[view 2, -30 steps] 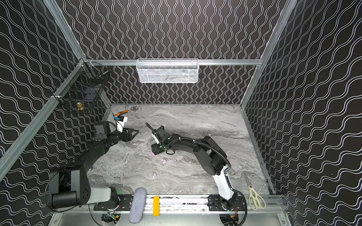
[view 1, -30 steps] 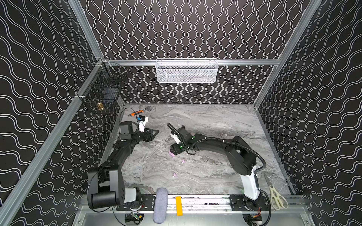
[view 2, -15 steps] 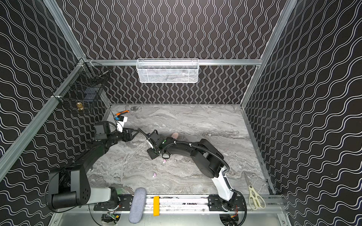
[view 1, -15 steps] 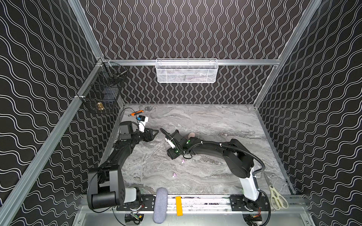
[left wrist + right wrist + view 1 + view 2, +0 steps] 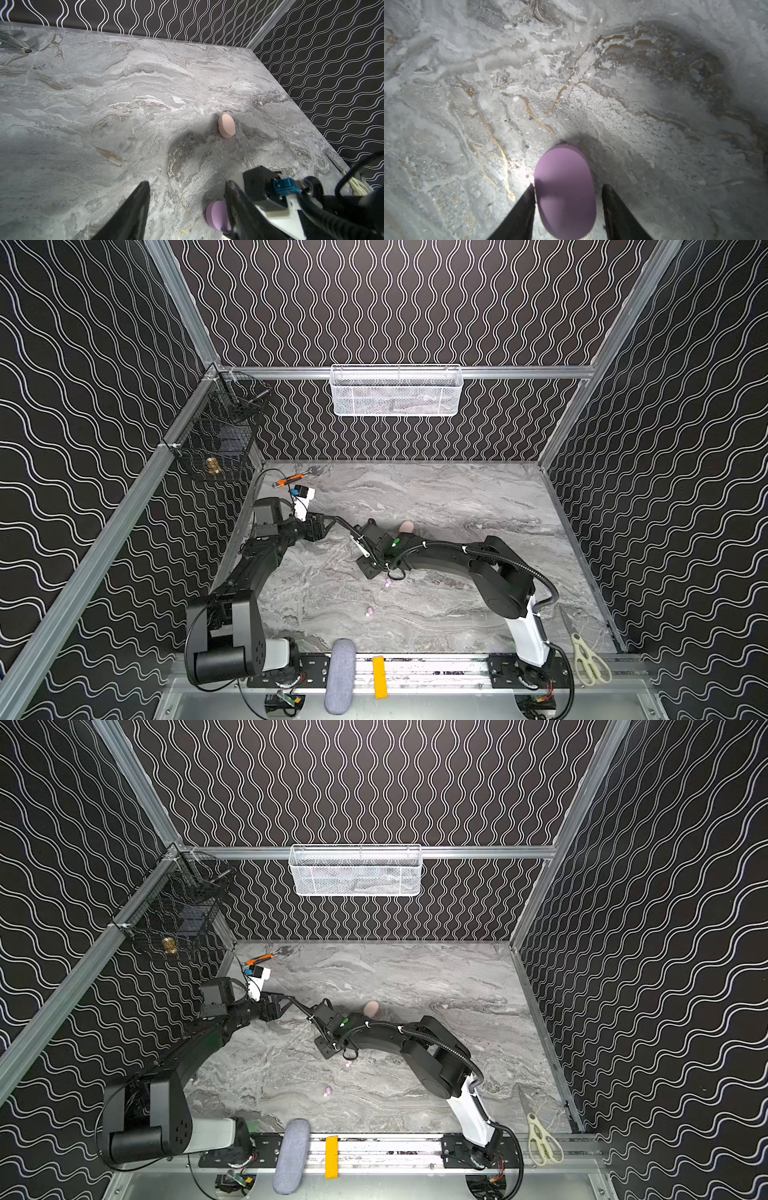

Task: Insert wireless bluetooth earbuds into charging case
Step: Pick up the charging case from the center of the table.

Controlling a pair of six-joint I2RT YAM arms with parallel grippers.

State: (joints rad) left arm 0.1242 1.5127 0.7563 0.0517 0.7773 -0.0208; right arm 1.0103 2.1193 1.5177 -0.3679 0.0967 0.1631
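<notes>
Turned slightly, the right pincer (image 5: 568, 187) now straddles a lilac case (image 5: 564, 199), jaws part-open, one touching it, seen only in wrist views. Left pincer (image 5: 187, 184) gapes empty.

lilac case (image 5: 564, 193): matt smooth plastic | tabletop (image 5: 83, 104): marble-look (faintly grainy) | basket (image 5: 395, 393): metal mesh

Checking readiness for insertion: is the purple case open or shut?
Shut: the purple case shows one smooth unbroken dome, no raised lid, no cavity visible.
</notes>
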